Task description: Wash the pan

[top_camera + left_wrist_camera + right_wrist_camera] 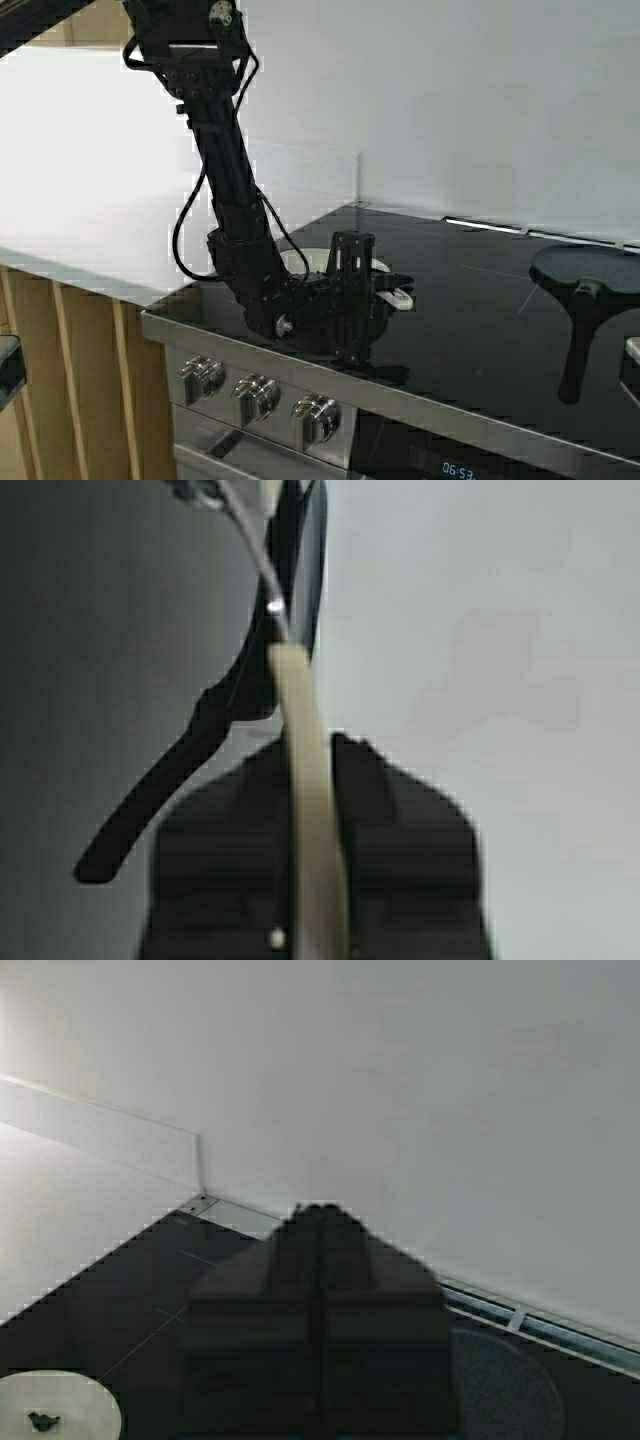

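Currently logged: my left gripper (392,297) clenched on the short handle of the pan (305,810), resting on the black cooktop (470,320) beneath it; grasp step done, I judge a lift toward water comes next.

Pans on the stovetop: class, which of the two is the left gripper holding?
The small white pan, whose handle sits in the left gripper. The larger dark pan lies untouched farther right.

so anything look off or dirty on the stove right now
One thing: the white pan has a small dark speck inside, seen in the right wrist view. The left gripper is shut on its handle. The dark pan sits flat; nothing spilled.
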Tool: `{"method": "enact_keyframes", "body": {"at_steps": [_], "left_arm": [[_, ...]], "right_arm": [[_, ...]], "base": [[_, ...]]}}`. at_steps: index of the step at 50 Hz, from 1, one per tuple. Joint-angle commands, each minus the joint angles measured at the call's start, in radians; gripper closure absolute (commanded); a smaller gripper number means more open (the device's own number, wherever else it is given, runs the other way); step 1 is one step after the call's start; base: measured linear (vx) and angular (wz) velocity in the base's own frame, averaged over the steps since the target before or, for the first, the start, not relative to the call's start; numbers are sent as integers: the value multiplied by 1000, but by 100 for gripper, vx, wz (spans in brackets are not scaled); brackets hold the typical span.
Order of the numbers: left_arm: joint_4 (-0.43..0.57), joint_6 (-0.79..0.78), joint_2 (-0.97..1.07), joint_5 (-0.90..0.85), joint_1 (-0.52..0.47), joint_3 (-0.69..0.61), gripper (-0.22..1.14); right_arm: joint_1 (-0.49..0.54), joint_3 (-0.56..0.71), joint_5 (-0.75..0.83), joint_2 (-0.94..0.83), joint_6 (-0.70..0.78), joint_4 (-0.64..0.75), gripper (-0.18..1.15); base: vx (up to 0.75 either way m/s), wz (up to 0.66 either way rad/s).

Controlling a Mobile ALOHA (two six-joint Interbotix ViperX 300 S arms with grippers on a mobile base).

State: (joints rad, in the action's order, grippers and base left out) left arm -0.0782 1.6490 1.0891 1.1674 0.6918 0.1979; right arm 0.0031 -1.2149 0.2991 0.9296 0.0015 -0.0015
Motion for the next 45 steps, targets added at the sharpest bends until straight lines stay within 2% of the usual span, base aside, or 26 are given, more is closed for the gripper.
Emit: {"method": "enact_keyframes", "body": {"at_steps": [1,25,45], "left_arm": [[0,-9,-78,11,2,20,90],[-3,-97,-362,54,2,299,89],[-9,-103,-462,98,3,454,89]], "right_arm": [[2,12,6,-6,2,-2,90],[2,9,6,-6,3,-2,90],[2,11,2,-6,18,-2,90]], "base": [[0,0],[0,9],[-1,28]]}}
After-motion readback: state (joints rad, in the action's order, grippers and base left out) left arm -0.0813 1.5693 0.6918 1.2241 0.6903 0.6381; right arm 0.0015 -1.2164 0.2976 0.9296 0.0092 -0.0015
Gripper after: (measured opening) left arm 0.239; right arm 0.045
